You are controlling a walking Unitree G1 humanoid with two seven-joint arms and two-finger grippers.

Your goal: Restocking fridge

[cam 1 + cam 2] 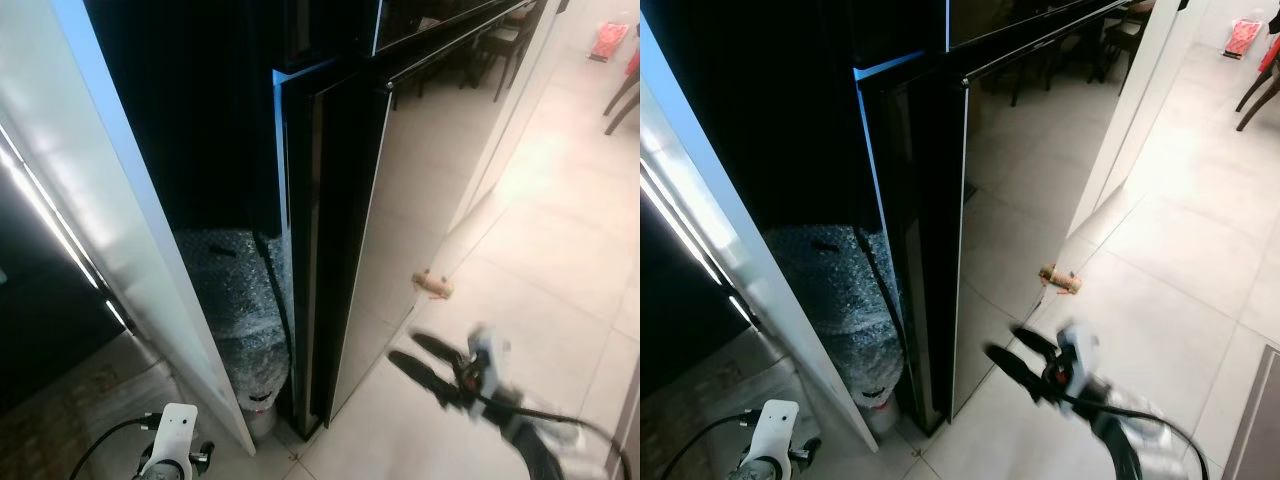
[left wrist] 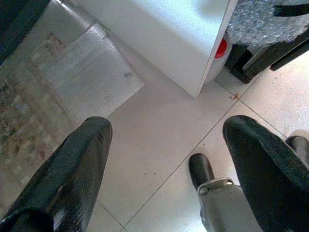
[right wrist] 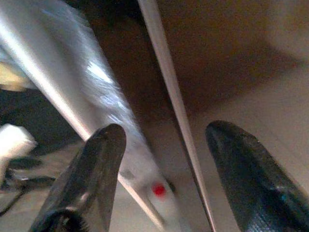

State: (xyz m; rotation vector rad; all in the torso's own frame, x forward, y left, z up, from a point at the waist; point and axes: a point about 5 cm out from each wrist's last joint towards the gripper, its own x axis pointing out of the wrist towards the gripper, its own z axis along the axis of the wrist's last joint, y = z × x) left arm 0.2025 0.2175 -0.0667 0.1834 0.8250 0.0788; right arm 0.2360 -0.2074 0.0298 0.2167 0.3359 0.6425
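Black glass covers the fridge (image 1: pixel 400 190), which stands on the tiled floor (image 1: pixel 540 300) between a white panel (image 1: pixel 120 230) on its left and open floor on its right. The right hand (image 1: pixel 425 362) hovers low before the fridge door, fingers spread and holding nothing. The left hand (image 2: pixel 164 164) hangs over the floor, fingers wide apart and empty. Bubble wrap (image 1: pixel 240 300) fills the gap beside the fridge, above a red-capped bottle (image 2: pixel 219 50). A small brown object (image 1: pixel 433 284) lies on the tiles.
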